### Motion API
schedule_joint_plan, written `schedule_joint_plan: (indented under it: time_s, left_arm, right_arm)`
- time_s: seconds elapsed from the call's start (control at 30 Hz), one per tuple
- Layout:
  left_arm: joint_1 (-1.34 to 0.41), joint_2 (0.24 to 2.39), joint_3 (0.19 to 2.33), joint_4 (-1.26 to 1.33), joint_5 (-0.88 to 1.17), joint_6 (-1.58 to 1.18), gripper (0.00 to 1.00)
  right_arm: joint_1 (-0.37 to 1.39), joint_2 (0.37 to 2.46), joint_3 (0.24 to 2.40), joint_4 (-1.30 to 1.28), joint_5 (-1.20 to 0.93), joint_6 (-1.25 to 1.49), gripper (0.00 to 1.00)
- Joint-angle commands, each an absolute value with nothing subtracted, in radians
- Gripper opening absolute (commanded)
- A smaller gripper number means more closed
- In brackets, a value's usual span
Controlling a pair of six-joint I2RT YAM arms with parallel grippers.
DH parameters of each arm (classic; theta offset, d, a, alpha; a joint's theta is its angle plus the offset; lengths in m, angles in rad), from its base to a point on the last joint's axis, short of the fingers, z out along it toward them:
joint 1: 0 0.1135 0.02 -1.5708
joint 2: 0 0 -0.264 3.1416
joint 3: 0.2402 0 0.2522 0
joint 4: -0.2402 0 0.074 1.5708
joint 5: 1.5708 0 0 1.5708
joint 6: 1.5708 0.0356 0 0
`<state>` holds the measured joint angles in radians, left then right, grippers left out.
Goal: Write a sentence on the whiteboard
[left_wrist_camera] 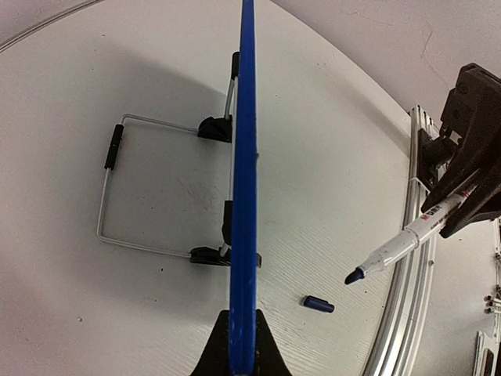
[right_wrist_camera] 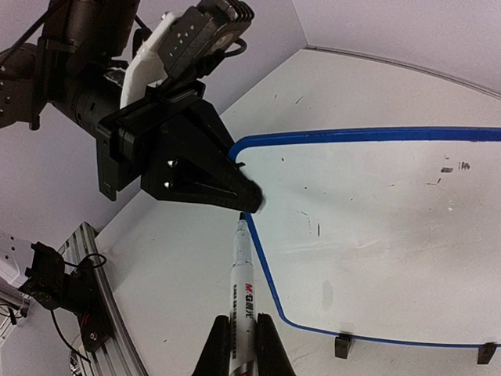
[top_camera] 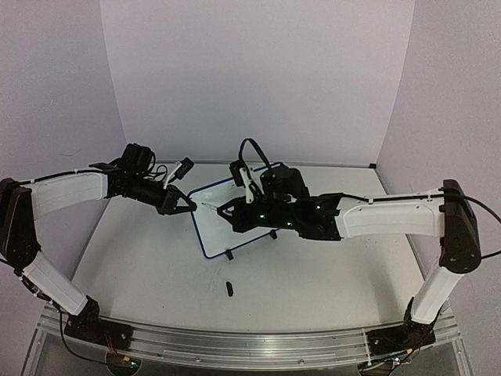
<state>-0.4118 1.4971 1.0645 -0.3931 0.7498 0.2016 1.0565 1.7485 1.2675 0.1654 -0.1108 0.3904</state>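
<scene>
The whiteboard (top_camera: 235,223) stands on its wire stand (left_wrist_camera: 117,196) at mid table, tilted back. My left gripper (top_camera: 188,206) is shut on its blue rim (left_wrist_camera: 245,196) at the left edge, as the right wrist view (right_wrist_camera: 249,202) also shows. My right gripper (top_camera: 231,211) is shut on the uncapped white marker (right_wrist_camera: 243,290). The marker's dark tip (left_wrist_camera: 355,276) hangs near the board's left edge, apart from the face. The board face (right_wrist_camera: 376,235) shows only a few faint small marks (right_wrist_camera: 313,223). No readable sentence shows.
The marker's dark cap (top_camera: 229,288) lies on the table in front of the board and also shows in the left wrist view (left_wrist_camera: 318,304). Black clip feet (right_wrist_camera: 341,345) hold the board's lower rim. An aluminium rail (top_camera: 235,345) runs along the near table edge. Walls close the back and sides.
</scene>
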Motion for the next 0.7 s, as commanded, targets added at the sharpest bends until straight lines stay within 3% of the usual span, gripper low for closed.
schedule_joint_plan:
  time_s: [0.0,0.67]
  left_arm:
    - [-0.429,1.486,1.088,-0.45,0.705,0.232,0.0]
    - [-0.442,1.481,1.09,-0.463,0.686,0.244,0.0]
  right_arm:
    - [1.062,1.789,1.334,0.196,-0.066,0.379,0.0]
    - [1.062,1.879,1.419,0.201,-0.058,0.383,0.0]
